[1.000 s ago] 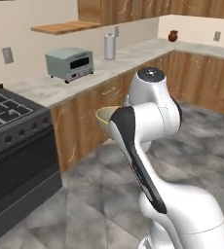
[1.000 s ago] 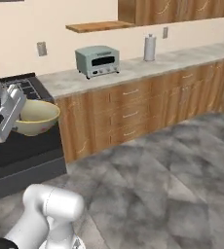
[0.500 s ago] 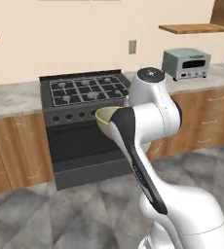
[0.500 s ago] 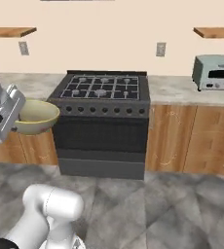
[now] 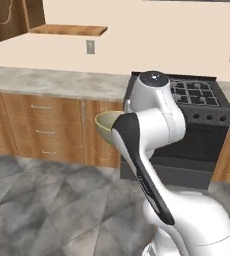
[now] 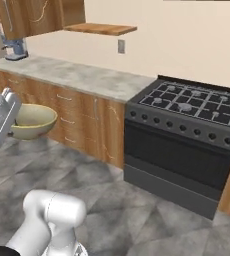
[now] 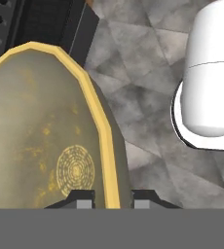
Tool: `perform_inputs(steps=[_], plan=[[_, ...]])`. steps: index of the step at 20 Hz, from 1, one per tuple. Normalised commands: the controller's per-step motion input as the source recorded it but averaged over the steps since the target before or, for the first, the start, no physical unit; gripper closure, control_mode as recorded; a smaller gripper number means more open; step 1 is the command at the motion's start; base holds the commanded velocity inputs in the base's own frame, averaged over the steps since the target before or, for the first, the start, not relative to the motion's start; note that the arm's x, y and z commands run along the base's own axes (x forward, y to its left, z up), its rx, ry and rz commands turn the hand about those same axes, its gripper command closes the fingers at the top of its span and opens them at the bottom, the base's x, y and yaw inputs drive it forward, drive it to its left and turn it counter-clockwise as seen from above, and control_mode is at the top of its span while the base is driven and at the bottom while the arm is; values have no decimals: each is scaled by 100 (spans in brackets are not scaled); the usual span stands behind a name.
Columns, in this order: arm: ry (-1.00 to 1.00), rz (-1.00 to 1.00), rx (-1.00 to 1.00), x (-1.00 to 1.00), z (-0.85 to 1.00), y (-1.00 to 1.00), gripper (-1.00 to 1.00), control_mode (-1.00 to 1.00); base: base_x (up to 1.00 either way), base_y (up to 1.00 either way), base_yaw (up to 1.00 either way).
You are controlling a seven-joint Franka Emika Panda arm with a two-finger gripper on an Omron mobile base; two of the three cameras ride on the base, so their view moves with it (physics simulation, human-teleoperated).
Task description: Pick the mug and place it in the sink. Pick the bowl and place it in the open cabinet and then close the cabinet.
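Observation:
The wide olive-tan bowl with its yellow rim hangs in the air above the floor, in front of the base cabinets. My gripper is shut on the bowl's rim, one fingertip inside and one outside. In the right base view the hand sits at the bowl's left side. A wooden wall cabinet shows at the top left, with a light wood shelf beside it; how its doors stand I cannot tell. The mug and the sink are out of view.
A black gas stove stands to the right. A grey stone counter over wooden drawers runs to its left. A small appliance sits at the counter's far left. Grey tiled floor lies in front.
The whole scene has slid right as the base turned: the toaster oven left the views and the stove moved to the right. The bowl stays gripped in the same pose.

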Motion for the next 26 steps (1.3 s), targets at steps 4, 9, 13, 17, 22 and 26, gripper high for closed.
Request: perform_inputs(steps=[4,9,13,17,22,26], plan=[[0,0,0,0,0,0,100,100,69,84,-23],[0,0,0,0,0,0,100,100,44,100,-48],[0,0,0,0,0,0,100,100,32,100,-53],[0,0,0,0,0,0,100,100,22,100,-45],[0,0,0,0,0,0,100,100,0,100,-31],[0,0,0,0,0,0,100,100,-19,100,-17]])
